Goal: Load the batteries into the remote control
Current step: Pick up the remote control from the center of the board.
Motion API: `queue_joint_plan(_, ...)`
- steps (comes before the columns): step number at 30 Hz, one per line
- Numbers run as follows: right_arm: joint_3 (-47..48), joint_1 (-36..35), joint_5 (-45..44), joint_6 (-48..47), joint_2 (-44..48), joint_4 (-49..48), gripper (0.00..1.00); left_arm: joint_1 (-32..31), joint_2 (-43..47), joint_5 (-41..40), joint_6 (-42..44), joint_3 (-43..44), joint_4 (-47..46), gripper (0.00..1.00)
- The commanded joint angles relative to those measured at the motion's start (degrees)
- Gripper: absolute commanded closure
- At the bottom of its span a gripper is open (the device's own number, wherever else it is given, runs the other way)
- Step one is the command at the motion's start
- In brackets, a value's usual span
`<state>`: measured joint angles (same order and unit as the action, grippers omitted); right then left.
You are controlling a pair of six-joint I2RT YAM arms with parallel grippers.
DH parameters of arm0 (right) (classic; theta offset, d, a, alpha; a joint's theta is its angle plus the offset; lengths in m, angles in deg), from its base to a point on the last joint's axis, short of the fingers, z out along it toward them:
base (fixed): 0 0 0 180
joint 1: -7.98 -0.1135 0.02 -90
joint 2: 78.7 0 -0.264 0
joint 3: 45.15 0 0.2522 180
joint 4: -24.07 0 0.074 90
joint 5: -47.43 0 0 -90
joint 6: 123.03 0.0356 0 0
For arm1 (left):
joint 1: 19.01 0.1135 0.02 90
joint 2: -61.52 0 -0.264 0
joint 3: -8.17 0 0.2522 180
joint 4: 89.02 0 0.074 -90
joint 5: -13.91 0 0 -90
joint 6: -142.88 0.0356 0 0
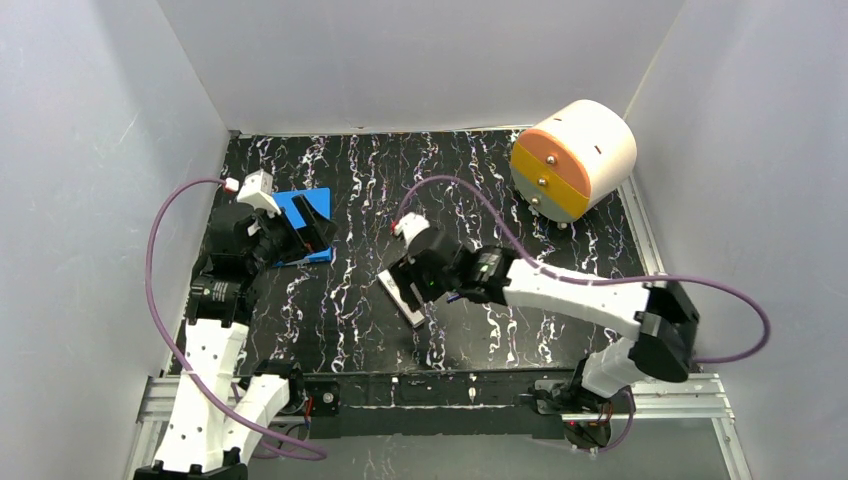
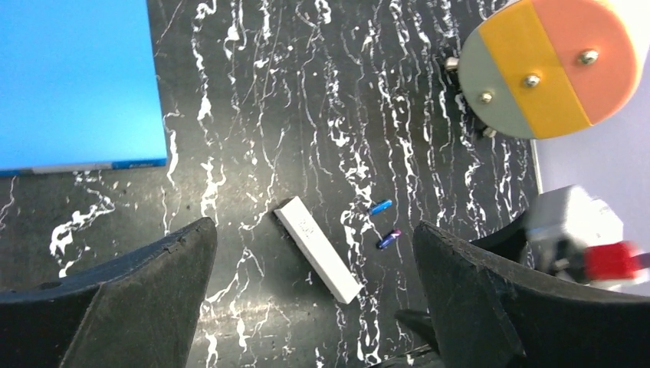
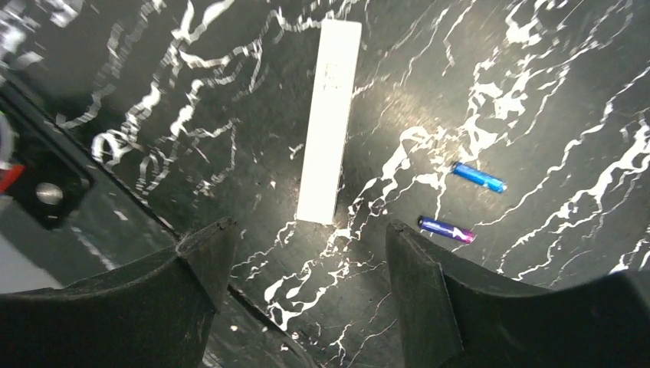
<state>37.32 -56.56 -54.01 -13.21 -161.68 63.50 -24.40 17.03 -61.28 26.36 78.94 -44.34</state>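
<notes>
The remote control is a slim white bar lying flat on the black marbled table, with no recess showing. It also shows in the left wrist view and in the top view, partly under my right gripper. Two small blue batteries lie loose just beside it, also seen from the left wrist. My right gripper is open and empty, moving well above the table near the remote. My left gripper is open and empty, raised over the blue pad.
A flat blue pad lies at the left of the table. A cream-and-orange drum stands at the back right. White walls enclose the table on three sides.
</notes>
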Motion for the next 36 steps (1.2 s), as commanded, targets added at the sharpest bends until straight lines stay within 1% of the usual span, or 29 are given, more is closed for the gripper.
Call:
queue_joint_plan(1,-1.4,-4.8,-7.9,0.9,-6.1,-1.4,0.22,-0.2,1.4,-3.9,-0.1,-2.0,2.3,0.02)
queue_joint_plan(8,1.0,-6.0,-8.8,0.6,-18.2,-0.8,0.24,-0.2,2.7,-9.6,-0.2,-2.8,4.1,0.02)
queue_joint_plan(12,2.6,-6.0,-8.7,0.0,-22.6,-0.4,0.27,-0.2,2.7,-11.3,0.0,-2.7,5.2,0.02)
queue_joint_plan(16,3.1,-6.0,-7.7,-0.7,-24.5,-0.9,0.32,-0.2,2.6,-11.8,-0.1,-3.0,5.4,0.01)
queue_joint_plan(21,2.6,-5.9,-7.6,-1.1,-24.5,-2.3,0.37,-0.2,2.2,-11.8,-0.3,-3.6,5.1,0.01)
queue_joint_plan(23,2.3,-5.9,-7.2,-1.3,-24.3,-3.0,0.41,-0.1,2.1,-11.6,-0.4,-3.7,5.0,0.02)
queue_joint_plan(25,2.1,-5.4,-6.2,-1.5,-24.1,-3.5,0.49,-0.2,2.1,-11.2,-0.5,-4.1,4.8,0.02)
queue_joint_plan(27,1.5,-4.6,-5.1,-1.7,-23.8,-4.3,0.57,-0.2,2.2,-10.2,-0.6,-4.6,4.5,0.02)
queue_joint_plan(29,0.2,-3.4,-3.4,-2.0,-22.6,-6.0,0.66,-0.1,2.4,-7.2,0.1,-5.1,3.8,0.01)
queue_joint_plan(33,-4.3,0.6,3.6,-5.5,-19.0,-12.9,0.81,-0.2,1.5,7.0,5.3,-6.0,-0.5,0.01)
queue_joint_plan(34,-5.2,1.9,6.1,-6.6,-17.9,-14.7,0.84,-0.2,1.3,9.5,5.7,-6.3,-1.9,0.01)
queue_joint_plan(36,-6.3,4.7,11.7,-8.0,-15.6,-18.0,0.87,-0.2,0.4,13.5,5.8,-6.7,-5.6,0.01)
